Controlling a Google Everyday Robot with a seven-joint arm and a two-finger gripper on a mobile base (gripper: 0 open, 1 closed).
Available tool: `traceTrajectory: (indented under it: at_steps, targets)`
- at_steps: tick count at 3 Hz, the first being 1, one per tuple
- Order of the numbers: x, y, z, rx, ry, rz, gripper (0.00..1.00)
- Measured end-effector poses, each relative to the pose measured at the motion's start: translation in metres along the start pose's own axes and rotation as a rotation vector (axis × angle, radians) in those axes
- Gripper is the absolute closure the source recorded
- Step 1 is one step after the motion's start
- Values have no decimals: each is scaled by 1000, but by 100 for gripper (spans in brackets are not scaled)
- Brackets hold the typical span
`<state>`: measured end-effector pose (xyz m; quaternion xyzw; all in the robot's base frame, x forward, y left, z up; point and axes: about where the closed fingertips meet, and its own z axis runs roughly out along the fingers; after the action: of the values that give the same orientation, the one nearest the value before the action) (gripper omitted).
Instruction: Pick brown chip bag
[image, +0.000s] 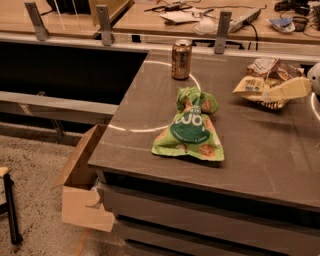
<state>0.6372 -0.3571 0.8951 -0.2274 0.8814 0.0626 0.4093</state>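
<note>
The brown chip bag (256, 84) lies crumpled at the right back of the dark table (260, 150), tan-yellow in front and darker brown behind. My gripper (289, 90) comes in from the right edge, with its tan tip lying low over the bag's front right part, touching or nearly touching it. A white rounded part of the arm (315, 78) shows at the frame's edge. The green snack bag (190, 127) lies in the middle of the table. The brown drink can (181, 59) stands upright behind it.
An open cardboard box (82, 182) stands on the floor under the table's left front corner. A wooden counter (150, 15) with metal brackets, cables and clutter runs along the back. A dark gap lies left of the table.
</note>
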Motion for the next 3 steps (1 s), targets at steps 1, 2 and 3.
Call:
traceTrajectory:
  at_steps: [1,2,3]
  targets:
    - [1,1,16,29,-31,4,0]
    - [6,1,27,31,-33,22,18]
    - [3,1,30,23,-45,15,41]
